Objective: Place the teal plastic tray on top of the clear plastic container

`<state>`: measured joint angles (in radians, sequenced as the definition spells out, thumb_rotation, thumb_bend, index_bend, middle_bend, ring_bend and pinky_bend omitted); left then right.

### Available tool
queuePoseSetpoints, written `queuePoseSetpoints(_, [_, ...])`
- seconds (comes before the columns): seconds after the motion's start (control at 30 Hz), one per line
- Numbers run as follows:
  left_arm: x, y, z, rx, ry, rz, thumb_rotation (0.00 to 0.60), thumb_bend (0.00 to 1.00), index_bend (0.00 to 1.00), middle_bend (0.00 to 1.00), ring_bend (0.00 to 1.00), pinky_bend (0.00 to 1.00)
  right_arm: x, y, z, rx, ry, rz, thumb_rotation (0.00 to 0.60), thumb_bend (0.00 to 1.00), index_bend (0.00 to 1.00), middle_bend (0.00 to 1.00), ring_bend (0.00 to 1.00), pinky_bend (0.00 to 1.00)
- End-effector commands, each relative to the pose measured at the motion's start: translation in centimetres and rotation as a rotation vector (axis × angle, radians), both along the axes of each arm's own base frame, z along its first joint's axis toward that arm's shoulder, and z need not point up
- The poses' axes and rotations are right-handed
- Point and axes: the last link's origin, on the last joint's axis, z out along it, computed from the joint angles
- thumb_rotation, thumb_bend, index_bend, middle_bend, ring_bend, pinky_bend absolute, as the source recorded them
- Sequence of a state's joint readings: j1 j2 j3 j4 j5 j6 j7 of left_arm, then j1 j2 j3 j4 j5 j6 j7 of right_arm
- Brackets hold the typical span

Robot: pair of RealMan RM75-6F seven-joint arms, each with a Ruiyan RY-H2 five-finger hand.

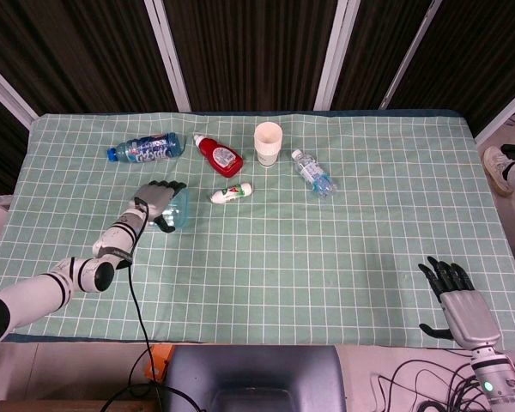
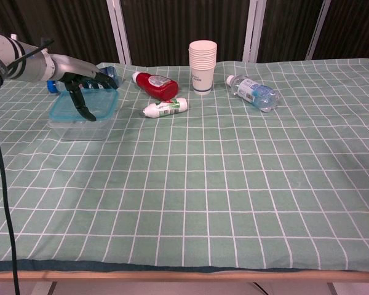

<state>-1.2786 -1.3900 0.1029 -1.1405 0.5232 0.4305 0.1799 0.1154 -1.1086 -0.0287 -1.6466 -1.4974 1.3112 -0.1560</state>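
Left robot hand [image 2: 85,88] grips the teal plastic tray [image 2: 83,106], which sits on the clear plastic container [image 2: 80,129] at 10 o'clock on the tabletop [image 2: 234,184]. Right robot hand [image 1: 457,302] at 4 o'clock, fingers spread, holding nothing.

On the worktop [image 2: 234,203]: 1 teal tray [image 2: 81,106] w/ the left hand [image 2: 81,86] on it, over 1 clear container [image 2: 80,128]. Bottles, 4 total: 1 blue-label bottle [image 1: 146,148] just behind that hand, 1 red bottle [image 2: 155,84] and 1 small white bottle [image 2: 165,107] to its right, and 1 clear water bottle [image 2: 253,92] further right. Cups: 1 stack of paper cups [image 2: 202,66], no. in stack can't tell; hands: 2, incl. right hand [image 1: 457,300] well apart from everything.
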Motion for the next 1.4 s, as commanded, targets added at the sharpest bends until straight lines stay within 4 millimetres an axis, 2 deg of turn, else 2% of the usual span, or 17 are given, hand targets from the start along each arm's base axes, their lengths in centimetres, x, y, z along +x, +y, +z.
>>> queuePoseSetpoints(0.03, [0.4,-0.1,-0.5,-0.009,0.004,-0.009,0.6,0.28,0.0,0.7,0.62,0.72,0.0,0.0,0.0,0.002,-0.001,0.001,0.6,0.06,0.0,0.0,0.0,0.0])
queuePoseSetpoints(0.37, [0.5,0.0,-1.5,-0.018,0.04,-0.018,0.6,0.28,0.0,0.7,0.62,0.71,0.0,0.2,0.3,-0.006,-0.009,0.006,0.6,0.07,0.0,0.0,0.0,0.0])
queuePoseSetpoints(1.03, [-0.8,0.2,-0.4,-0.002,0.089,0.008,0.6,0.28,0.0,0.71,0.62,0.71,0.0,0.3,0.5,-0.012,-0.009,0.007,0.6,0.06,0.0,0.0,0.0,0.0])
queuePoseSetpoints(1.4, [-1.0,0.1,-0.5,-0.014,0.091,0.011,0.6,0.28,0.0,0.71,0.62,0.71,0.1,0.4,0.6,-0.018,-0.012,0.009,0.6,0.07,0.0,0.0,0.0,0.0])
